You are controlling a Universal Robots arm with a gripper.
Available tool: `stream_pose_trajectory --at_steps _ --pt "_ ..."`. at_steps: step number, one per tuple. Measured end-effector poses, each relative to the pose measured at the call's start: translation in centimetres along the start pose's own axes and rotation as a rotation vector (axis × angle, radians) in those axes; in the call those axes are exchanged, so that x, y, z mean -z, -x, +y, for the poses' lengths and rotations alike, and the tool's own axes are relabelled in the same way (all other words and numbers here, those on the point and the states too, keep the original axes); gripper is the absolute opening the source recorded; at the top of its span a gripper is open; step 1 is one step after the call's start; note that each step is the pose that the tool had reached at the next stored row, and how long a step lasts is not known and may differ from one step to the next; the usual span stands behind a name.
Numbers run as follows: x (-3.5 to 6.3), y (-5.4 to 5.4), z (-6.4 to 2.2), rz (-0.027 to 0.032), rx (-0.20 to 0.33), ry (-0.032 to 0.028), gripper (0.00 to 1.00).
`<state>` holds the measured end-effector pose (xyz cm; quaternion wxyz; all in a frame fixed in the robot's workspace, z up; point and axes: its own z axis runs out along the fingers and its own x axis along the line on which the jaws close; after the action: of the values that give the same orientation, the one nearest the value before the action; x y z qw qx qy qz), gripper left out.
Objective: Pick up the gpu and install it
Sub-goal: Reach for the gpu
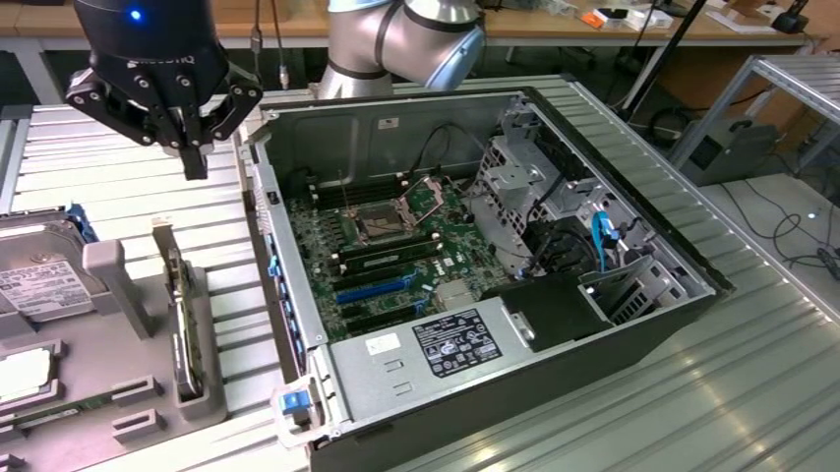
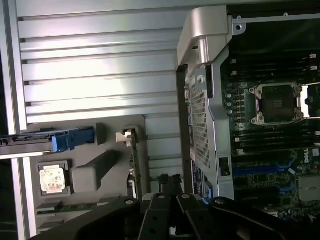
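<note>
Black gripper [image 1: 195,162], jaws shut and empty, poised high, off to case side of thin flat black gpu card [image 1: 177,295], edge-up in grey tray [image 1: 145,423], long axis alongside open case [image 1: 525,408].

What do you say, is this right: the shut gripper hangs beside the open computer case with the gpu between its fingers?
Not quite. The shut gripper hangs beside the open computer case, but it holds nothing. The exterior view shows the gpu standing on edge in the gray tray.
</note>
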<state>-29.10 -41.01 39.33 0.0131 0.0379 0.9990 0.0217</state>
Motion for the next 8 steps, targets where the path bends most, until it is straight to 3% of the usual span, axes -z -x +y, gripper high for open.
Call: stream_pose_trajectory --at_steps 8 --pt "0.06 0.1 -1.41 0.0 0.0 0.0 0.1"
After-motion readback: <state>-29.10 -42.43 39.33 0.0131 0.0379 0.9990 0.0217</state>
